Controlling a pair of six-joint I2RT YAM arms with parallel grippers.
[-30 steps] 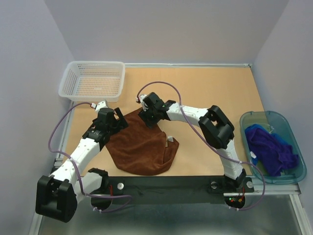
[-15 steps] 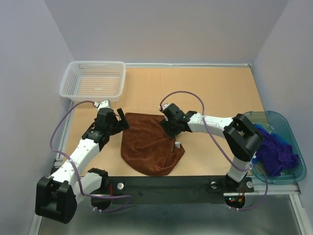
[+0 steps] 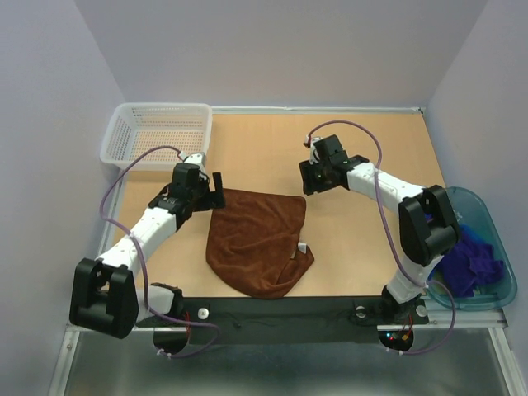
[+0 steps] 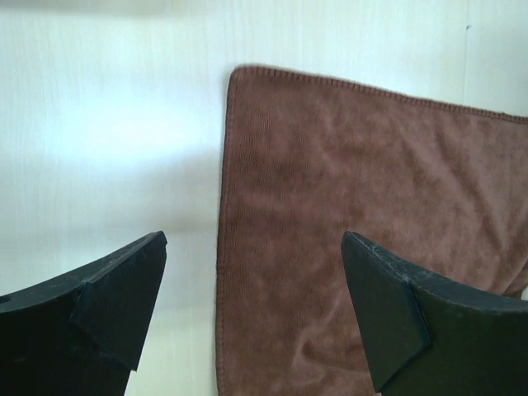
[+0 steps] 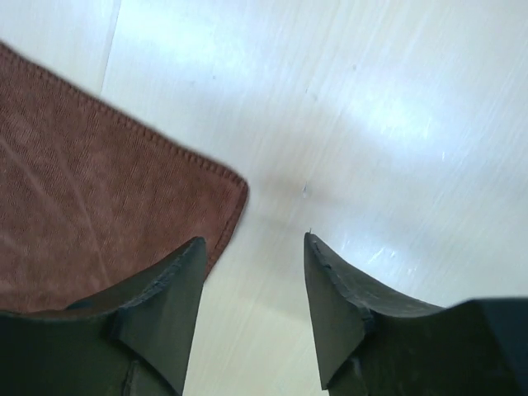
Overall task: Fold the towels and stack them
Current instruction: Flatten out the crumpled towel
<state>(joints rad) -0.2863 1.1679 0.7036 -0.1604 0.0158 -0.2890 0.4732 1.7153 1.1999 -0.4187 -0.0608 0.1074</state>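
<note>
Lying rumpled on the table (image 3: 355, 247), the rust-brown towel (image 3: 256, 243) touches neither gripper.
Left gripper (image 4: 252, 256) gapes wide over one far corner, right gripper (image 5: 254, 247) is parted beside the other; the towel's white tag (image 3: 303, 247) is unreadable.

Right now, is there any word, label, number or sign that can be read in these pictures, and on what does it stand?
No text can be read.
The small white tag on the rust-brown towel is too small to tell whether it bears any print.
</note>
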